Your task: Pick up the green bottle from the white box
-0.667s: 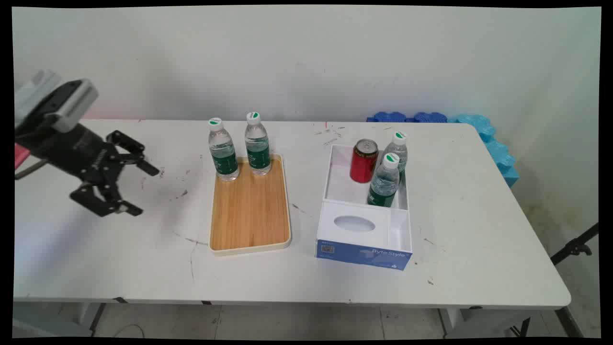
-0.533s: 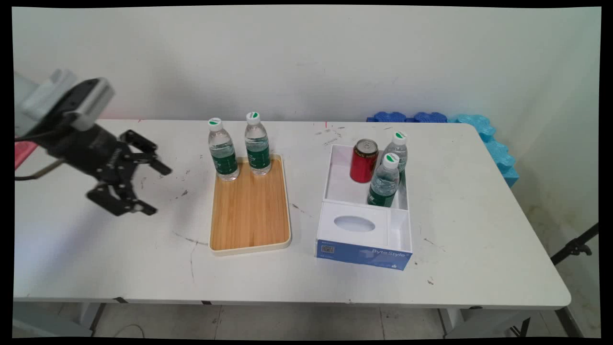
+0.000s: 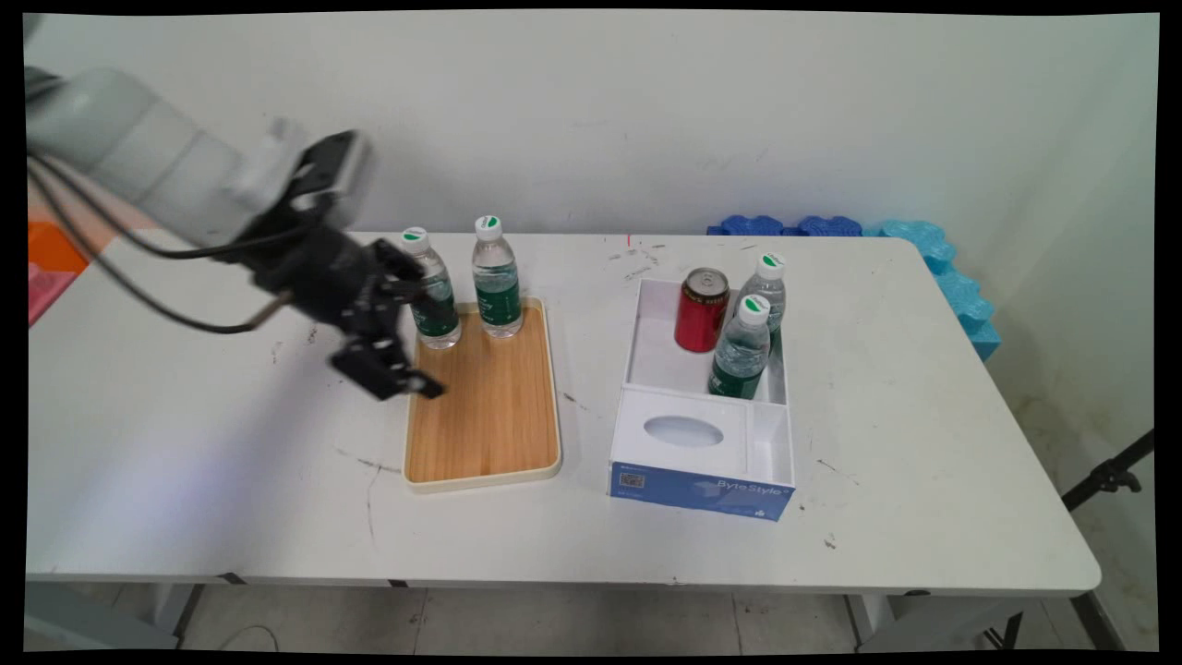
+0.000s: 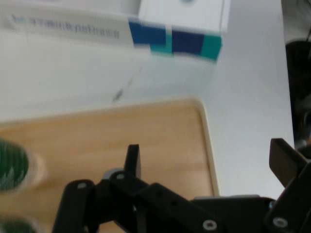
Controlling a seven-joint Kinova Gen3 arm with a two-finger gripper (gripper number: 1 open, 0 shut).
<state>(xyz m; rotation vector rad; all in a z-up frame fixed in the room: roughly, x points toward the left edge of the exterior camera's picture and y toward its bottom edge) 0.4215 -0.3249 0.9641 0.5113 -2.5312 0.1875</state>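
Observation:
My gripper (image 3: 427,338) hangs open over the left edge of the wooden tray (image 3: 489,416), just in front of the left of two water bottles (image 3: 440,319) that stand at the tray's far end. The second bottle (image 3: 497,277) stands to its right. Nothing is held. In the hand view the two fingers (image 4: 132,158) spread wide over the tray (image 4: 121,136), a blurred green bottle label (image 4: 12,165) shows at the left, and the blue-and-white box (image 4: 175,41) lies at the top.
A white-and-blue tissue box (image 3: 702,485) right of the tray holds a red can (image 3: 702,309) and two water bottles (image 3: 766,286) (image 3: 741,349). Blue foam blocks (image 3: 923,245) lie at the back right corner. An orange-pink object (image 3: 51,263) sits at the far left.
The arm has swung to the right, from the bare table at the left to the tray's left edge beside the bottles. The fingers stayed open.

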